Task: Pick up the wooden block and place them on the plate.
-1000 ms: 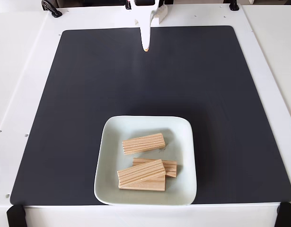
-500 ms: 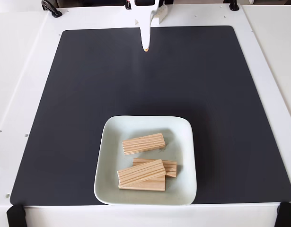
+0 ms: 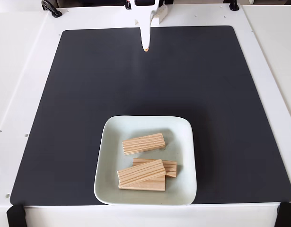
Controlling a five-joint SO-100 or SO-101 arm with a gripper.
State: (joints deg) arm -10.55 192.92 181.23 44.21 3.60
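end effector (image 3: 145, 47) pressed together, top of mat (image 3: 88, 94) | blocks (image 3: 143, 143) on plate (image 3: 110, 156)

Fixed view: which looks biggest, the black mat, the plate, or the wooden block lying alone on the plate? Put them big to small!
1. The black mat, by far the biggest.
2. The plate, sitting on the mat.
3. The single wooden block, smallest, lying on the plate.

You saw the white plastic two-finger gripper (image 3: 145, 48) — a narrow tapering wedge, orange-tinted at its tip — under a dark body.
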